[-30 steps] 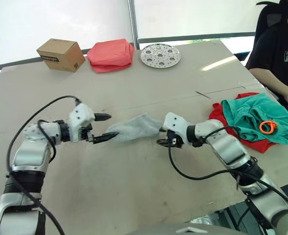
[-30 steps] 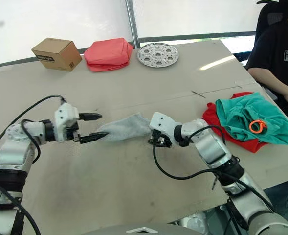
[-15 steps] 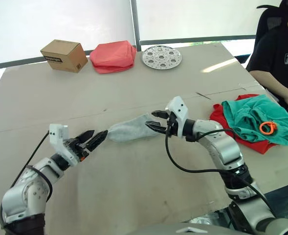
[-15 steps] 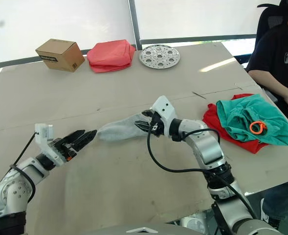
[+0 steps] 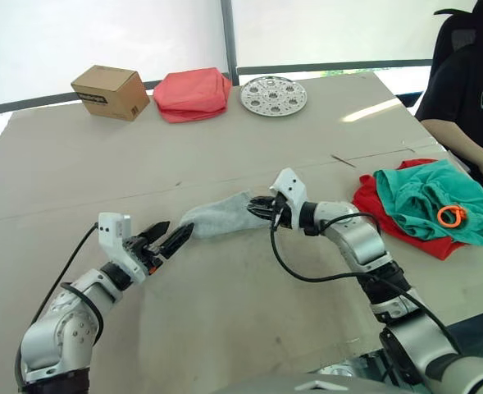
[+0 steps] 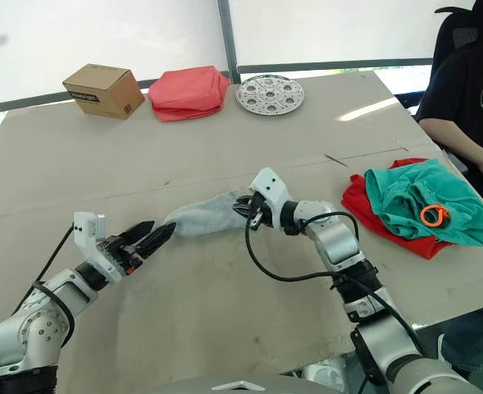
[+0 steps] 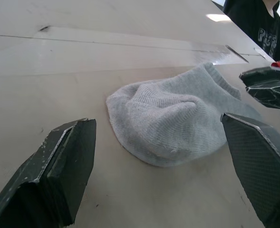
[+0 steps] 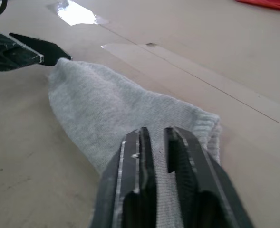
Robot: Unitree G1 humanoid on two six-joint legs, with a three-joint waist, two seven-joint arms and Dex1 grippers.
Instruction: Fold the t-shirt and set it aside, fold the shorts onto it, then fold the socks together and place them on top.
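Grey knit socks [image 5: 218,216] lie mid-frame on the surface, their cuff seemingly pinched by the nearly closed right end effector [image 5: 263,208], while the left end effector [image 5: 169,240] hovers spread wide at the toe, so a shallow bite could slip.

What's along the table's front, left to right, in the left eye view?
left gripper → socks → right gripper → t-shirt → shorts
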